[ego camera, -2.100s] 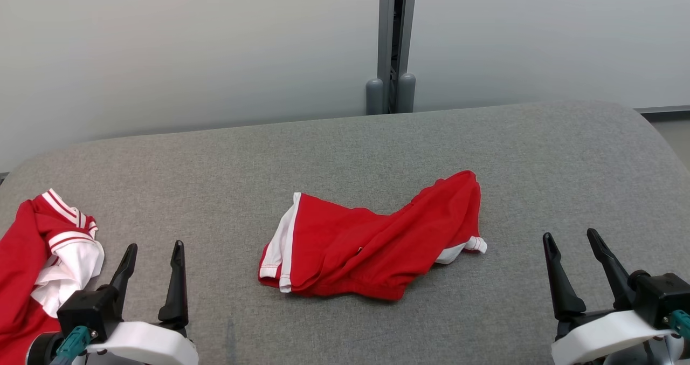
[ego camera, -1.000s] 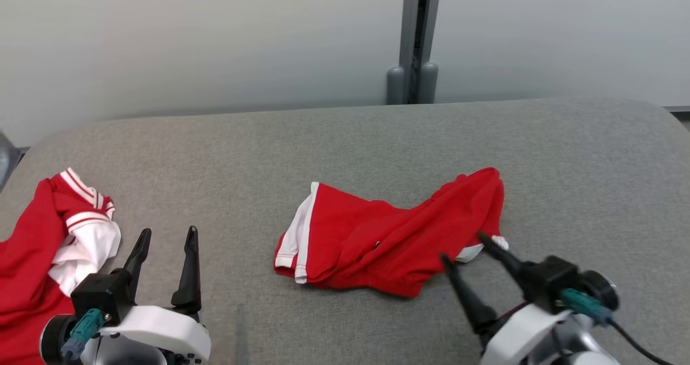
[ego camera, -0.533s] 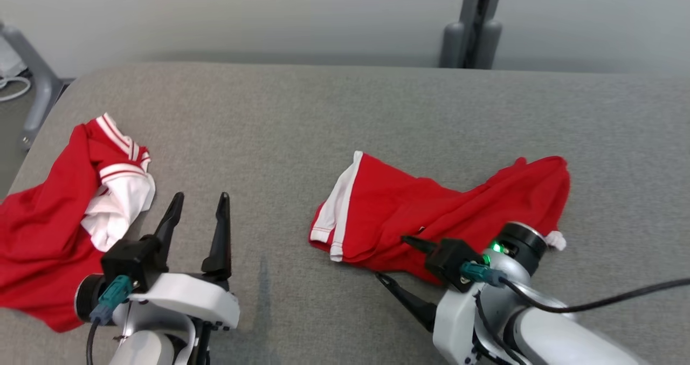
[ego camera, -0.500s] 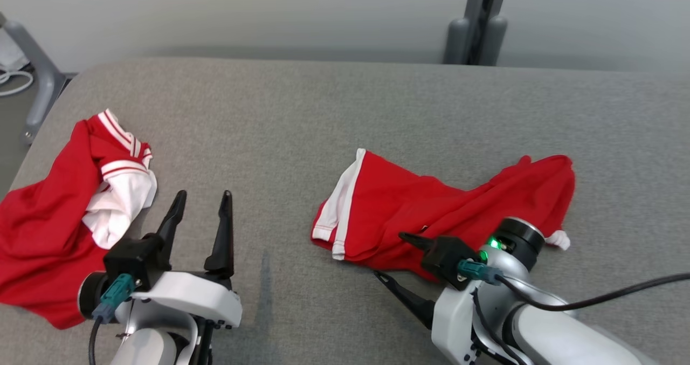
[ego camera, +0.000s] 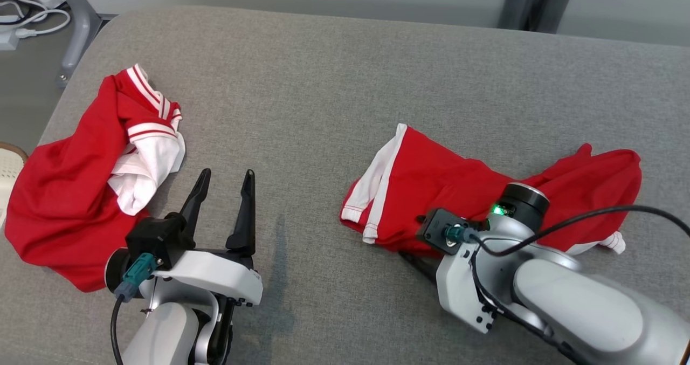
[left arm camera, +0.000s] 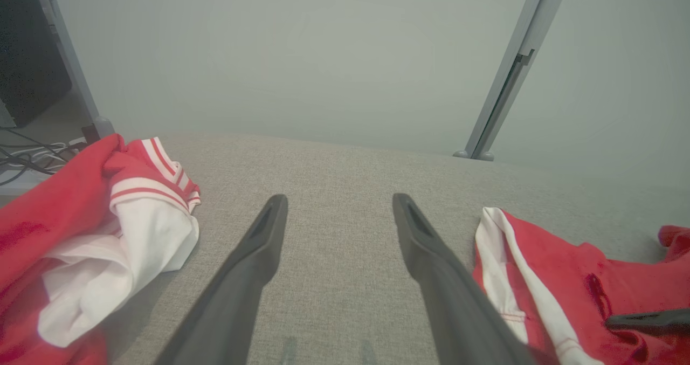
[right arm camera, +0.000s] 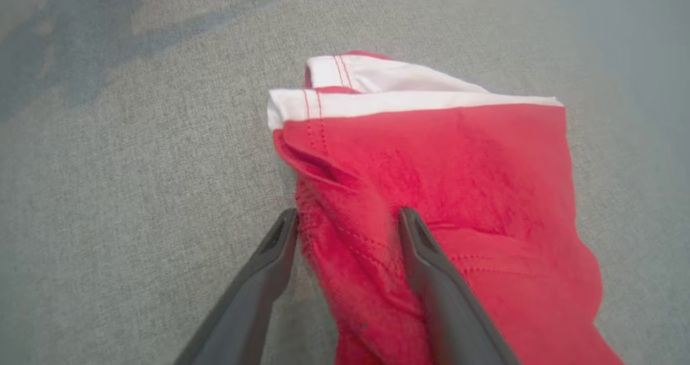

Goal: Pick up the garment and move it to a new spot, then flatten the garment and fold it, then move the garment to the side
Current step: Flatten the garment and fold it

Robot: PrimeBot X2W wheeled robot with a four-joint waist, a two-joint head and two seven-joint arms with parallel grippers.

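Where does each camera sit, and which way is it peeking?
Head view: on the robot's head, looking down at the grey table; shows left gripper and right arm.
Left wrist view: on the left wrist, looking along the table toward the wall; shows its dark fingers.
Right wrist view: on the right wrist, looking down at the red shorts; right gripper straddles their edge.
Shared: all three show the shorts.

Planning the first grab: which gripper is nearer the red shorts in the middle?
Right. The right gripper straddles the edge of the shorts, jaws open; the left gripper hovers apart, to their left.
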